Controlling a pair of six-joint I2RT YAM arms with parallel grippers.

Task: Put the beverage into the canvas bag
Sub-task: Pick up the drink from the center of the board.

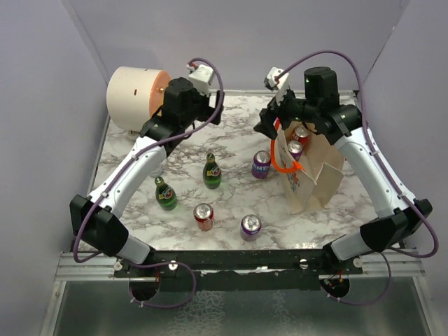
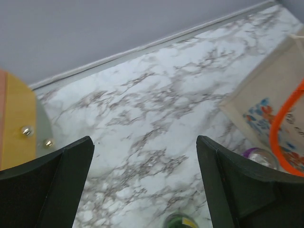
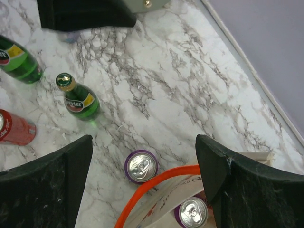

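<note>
Right end effector (image 3: 144, 145) gapes empty above the canvas bag (image 3: 159, 205); left end effector (image 2: 145, 142) open.

peach drum (image 1: 136, 98): on its side, back-left corner | marble table (image 1: 234, 126): beneath it

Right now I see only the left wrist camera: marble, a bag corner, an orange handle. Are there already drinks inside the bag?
Observer: Yes, two stand inside the bag: the far can and the near can.
Operator: How many wait outside it?
Observer: Five: a purple can beside the bag, a red can, a second purple can nearest the front edge, a left bottle and a right bottle, both green.
</note>
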